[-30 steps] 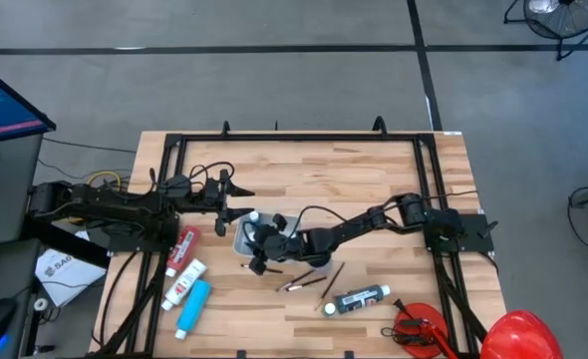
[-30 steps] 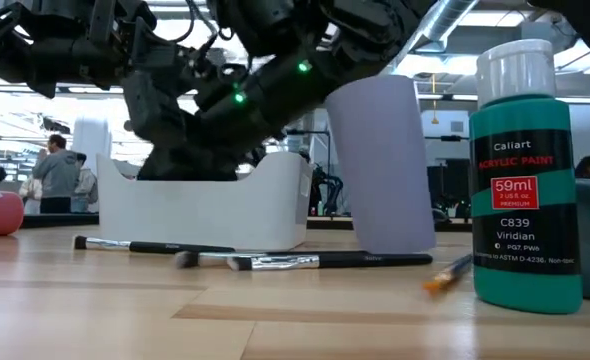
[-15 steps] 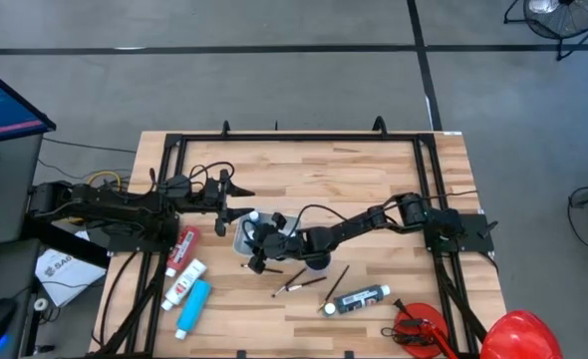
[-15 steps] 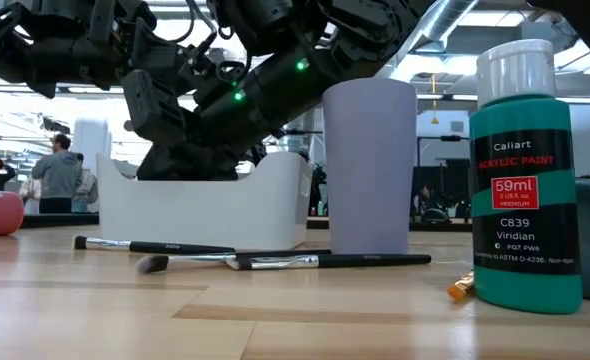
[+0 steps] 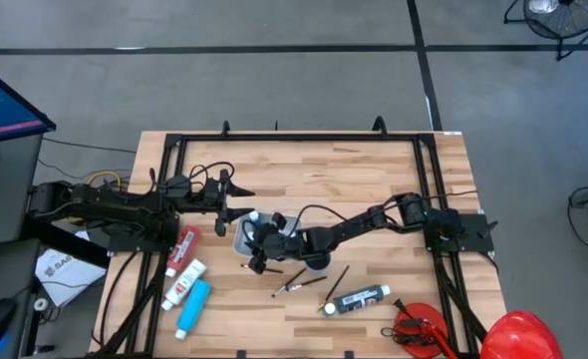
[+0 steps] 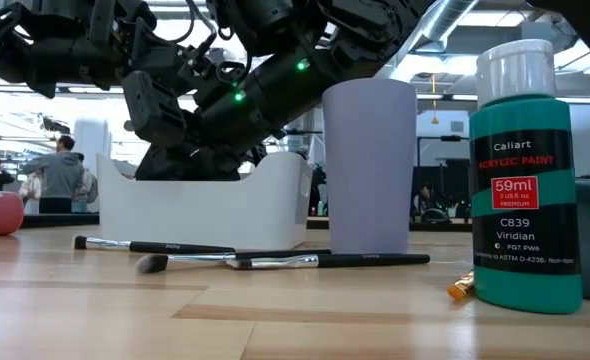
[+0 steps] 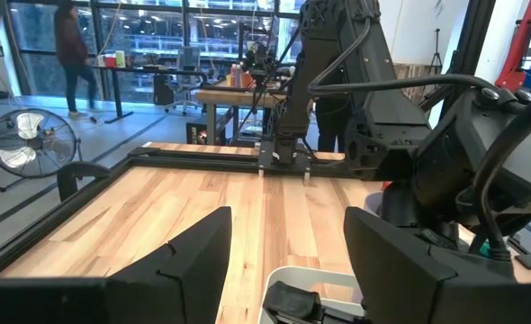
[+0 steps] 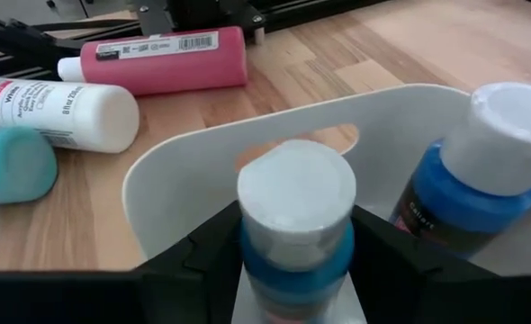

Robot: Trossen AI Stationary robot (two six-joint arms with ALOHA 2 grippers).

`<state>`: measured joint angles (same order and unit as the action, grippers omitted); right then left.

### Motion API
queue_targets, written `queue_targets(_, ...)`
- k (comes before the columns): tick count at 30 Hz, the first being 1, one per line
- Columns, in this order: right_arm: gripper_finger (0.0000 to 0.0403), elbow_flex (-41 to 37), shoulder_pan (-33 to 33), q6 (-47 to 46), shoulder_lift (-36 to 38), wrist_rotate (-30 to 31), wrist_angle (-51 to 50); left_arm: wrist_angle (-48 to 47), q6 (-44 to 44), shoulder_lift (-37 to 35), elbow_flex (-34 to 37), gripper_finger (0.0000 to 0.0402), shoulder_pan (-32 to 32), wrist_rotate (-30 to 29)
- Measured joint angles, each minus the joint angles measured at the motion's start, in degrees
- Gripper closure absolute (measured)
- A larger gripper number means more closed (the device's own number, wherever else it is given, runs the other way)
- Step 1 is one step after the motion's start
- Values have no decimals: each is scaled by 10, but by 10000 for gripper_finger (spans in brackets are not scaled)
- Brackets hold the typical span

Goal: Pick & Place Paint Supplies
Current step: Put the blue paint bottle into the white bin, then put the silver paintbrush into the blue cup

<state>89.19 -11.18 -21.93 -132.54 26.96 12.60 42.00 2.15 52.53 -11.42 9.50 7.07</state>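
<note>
Standing by the butcher-block table [image 5: 354, 179], I am watching the right gripper [image 8: 294, 261] clamping a white-capped blue paint bottle [image 8: 296, 225] between its dark fingers [image 8: 202, 261], holding it upright inside the white caddy [image 8: 184, 153] near the table's centre. A second blue bottle [image 8: 481, 171] is standing in the caddy just beside it. The left gripper [image 5: 236, 199] is waiting at about ten o'clock from the caddy, jaws spread wide and holding nothing. At the table's eight o'clock a red tube [image 5: 184, 246], a white tube with a red label [image 5: 183, 284] and a light blue tube [image 5: 192, 307] are lying side by side. Toward five o'clock two thin brushes [image 5: 299, 286] are lying crossed near a black bottle with a white cap [image 5: 356, 299], and a red tool [image 5: 419, 331] is sitting at the front right corner, with a red dome [image 5: 518, 334] beyond the edge. From table height a green Viridian bottle [image 6: 525, 170] is standing close, a lavender cup [image 6: 370, 165] beside the caddy. Grey floor with dark tape lines is surrounding the table; a fan [image 7: 27, 148] and people [image 6: 60, 175] are showing in the glass-walled room behind.
</note>
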Motion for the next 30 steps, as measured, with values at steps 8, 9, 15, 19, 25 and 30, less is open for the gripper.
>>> queue_targets(8,239,0,0,0,0,0,-1,0,0,0,0,193,0,0)
queue_targets(9,239,0,0,0,0,0,-1,0,0,0,0,193,0,0)
queue_targets(15,219,0,0,0,0,0,-1,0,0,0,0,193,0,0)
queue_targets(19,194,0,0,8,0,0,-1,0,-2,0,0,193,0,0)
queue_targets(25,152,0,0,14,0,0,0,0,-4,0,0,193,0,0)
queue_targets(30,143,0,0,24,0,0,0,0,-4,0,0,193,0,0)
